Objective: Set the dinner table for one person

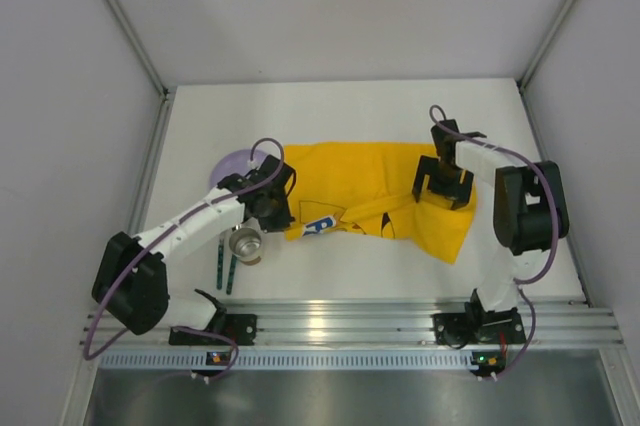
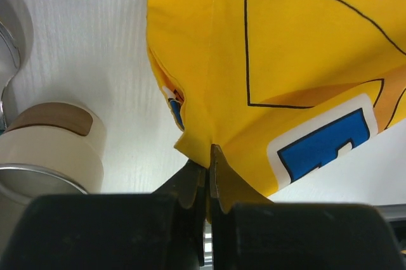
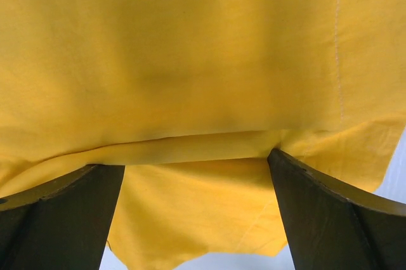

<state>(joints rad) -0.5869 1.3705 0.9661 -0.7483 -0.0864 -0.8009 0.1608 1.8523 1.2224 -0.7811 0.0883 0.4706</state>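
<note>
While laid with its long axis left to right across the top view, the table is partly covered by a yellow cloth, pinched at its edge by the left fingers; the right fingers are held apart.

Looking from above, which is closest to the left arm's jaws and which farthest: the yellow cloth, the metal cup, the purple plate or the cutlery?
1. Cloth, pinched in the jaws.
2. Cup, toward the near edge, and plate, on the far side: too close to call.
3. Cutlery, just left of the cup.
</note>
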